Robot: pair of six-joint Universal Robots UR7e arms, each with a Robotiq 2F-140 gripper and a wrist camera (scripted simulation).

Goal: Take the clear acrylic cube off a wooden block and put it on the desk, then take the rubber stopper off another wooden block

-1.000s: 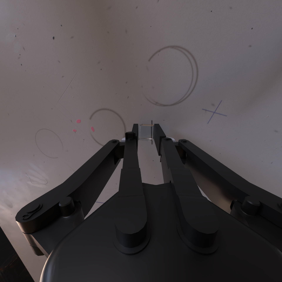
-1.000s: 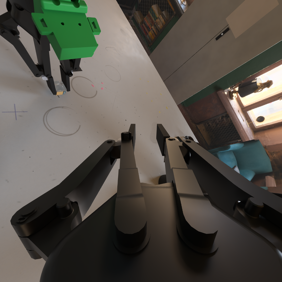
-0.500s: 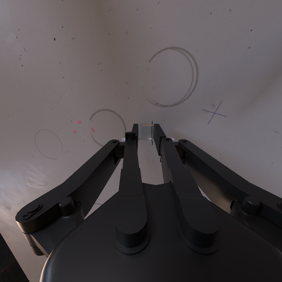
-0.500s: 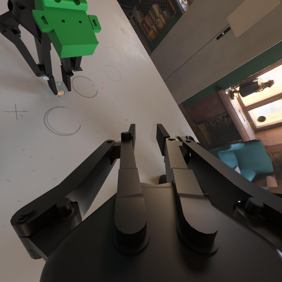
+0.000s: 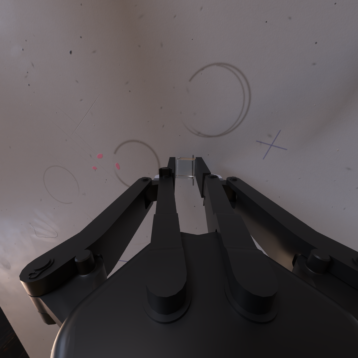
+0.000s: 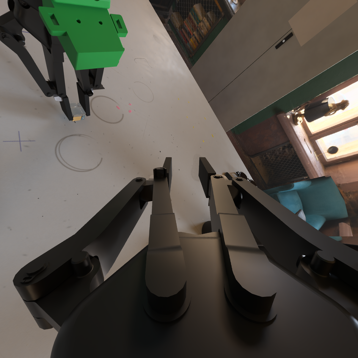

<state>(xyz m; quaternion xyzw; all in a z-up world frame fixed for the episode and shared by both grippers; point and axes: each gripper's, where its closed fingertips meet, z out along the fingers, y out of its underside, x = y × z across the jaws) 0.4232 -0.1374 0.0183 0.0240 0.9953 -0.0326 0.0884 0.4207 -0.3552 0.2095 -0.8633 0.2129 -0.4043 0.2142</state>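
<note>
My left gripper point(image 5: 185, 161) is shut on the clear acrylic cube point(image 5: 185, 168), which sits between its fingertips. In the right wrist view the same gripper point(image 6: 77, 116), under a green mount point(image 6: 85, 33), holds the cube point(image 6: 77, 110) upright just over the white desk point(image 6: 116, 174). I cannot tell whether the cube touches the desk. My right gripper point(image 6: 185, 167) is open and empty, hovering above the desk near its edge. No wooden block shows in either view. A small dark round shape point(image 6: 206, 227) peeks out beside the right gripper's body; I cannot tell what it is.
The desk bears ring stains point(image 5: 217, 100), pink spots point(image 5: 99, 156) and a blue pen cross point(image 5: 271, 145). Its edge point(image 6: 213, 116) runs diagonally past the right gripper. Beyond it stand a grey cabinet point(image 6: 251, 48), a bookshelf point(image 6: 193, 25) and a blue armchair point(image 6: 310, 203).
My left gripper has tilted slightly with the cube still in it. The right gripper has barely moved and stays open.
</note>
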